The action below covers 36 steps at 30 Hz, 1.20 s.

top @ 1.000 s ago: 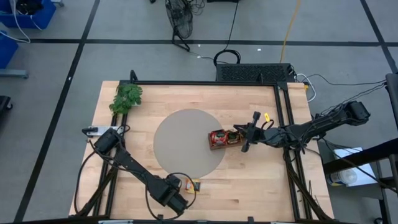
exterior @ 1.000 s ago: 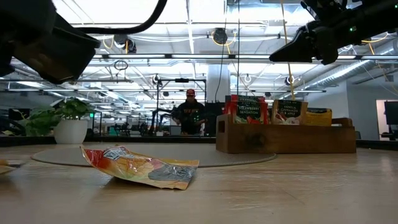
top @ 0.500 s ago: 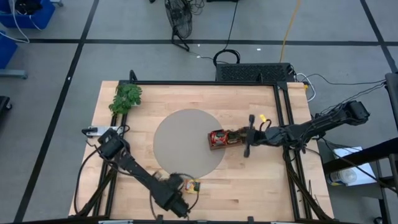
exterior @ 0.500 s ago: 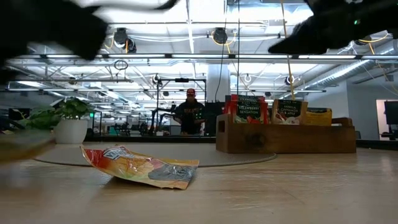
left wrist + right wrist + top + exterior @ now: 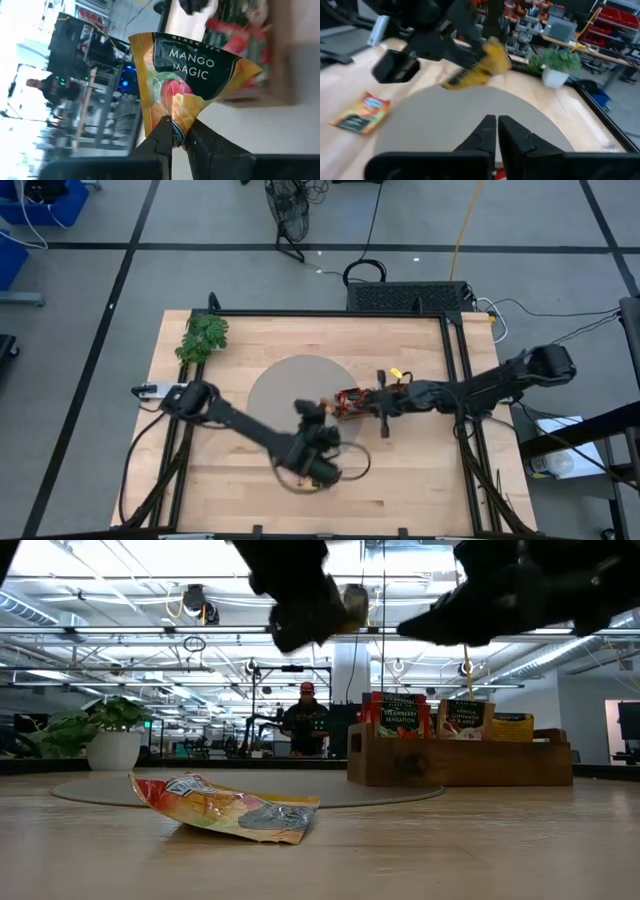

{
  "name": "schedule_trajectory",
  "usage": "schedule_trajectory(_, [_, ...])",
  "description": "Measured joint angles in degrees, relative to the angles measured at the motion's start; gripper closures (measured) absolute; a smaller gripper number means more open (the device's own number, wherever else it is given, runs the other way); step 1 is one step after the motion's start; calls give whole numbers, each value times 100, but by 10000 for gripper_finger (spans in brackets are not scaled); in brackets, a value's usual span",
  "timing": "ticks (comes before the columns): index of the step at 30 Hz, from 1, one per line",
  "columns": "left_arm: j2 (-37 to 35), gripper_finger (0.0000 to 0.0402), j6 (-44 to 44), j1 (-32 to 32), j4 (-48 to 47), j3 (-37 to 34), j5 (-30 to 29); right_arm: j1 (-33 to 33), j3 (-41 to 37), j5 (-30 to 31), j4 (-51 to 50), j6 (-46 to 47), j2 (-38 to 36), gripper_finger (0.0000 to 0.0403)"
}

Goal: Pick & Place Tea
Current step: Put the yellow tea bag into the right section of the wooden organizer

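The left gripper [image 5: 179, 136] had its jaws pinched tight on one corner of an orange-yellow tea sachet [image 5: 192, 82], the one printed "Mango Magic", and held it up in the air just short of the wooden tray [image 5: 358, 402]. From overhead the left gripper [image 5: 318, 412] hung over the grey round mat [image 5: 285, 395], close beside the tray's near end. The packet looked light as a leaf and thin, its foil puckering where the fingers [image 5: 161, 140] bit it: soft, crinkly stuff that would flop and swing rather than hold a line. A corner or edge seemed the only sensible place to grip; the flat face offered nothing to catch.

The right gripper [image 5: 496, 131] hovered on the tray's other side, jaws pressed together on nothing, pointing across the mat toward the left arm. In the overhead view the right gripper [image 5: 381, 417] sat right against the tray.

Inside the tray [image 5: 460, 762] red and dark-labelled sachets stood upright. One more sachet [image 5: 225, 808] lay flat on the wooden table [image 5: 480, 850], well apart from the tray on the near side. It was slightly curled, so an edge stood proud enough for fingers to catch.
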Motion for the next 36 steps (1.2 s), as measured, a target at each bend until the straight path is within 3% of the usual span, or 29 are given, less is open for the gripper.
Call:
schedule_trajectory(8, [-5, 370, 2262, 809, 891, -307, -75, -625, -4, -61, 530, 776, 277, 303])
schedule_trajectory(14, [-5, 370, 3057, 942, 1528, -372, -193, -1350, -4, -1599, 666, 1807, 301, 251])
schedule_trajectory(19, [-10, 370, 3534, 948, 2004, -372, -226, -1523, -4, -1965, 726, 2074, 299, 235])
schedule_trajectory(30, [-16, 370, 4379, 953, 2983, -369, 36, -1536, -4, -1954, 744, 1964, 300, 252])
schedule_trajectory(36, [-16, 370, 4319, 953, 2932, -369, -65, -1534, -4, -1931, 745, 2002, 300, 332])
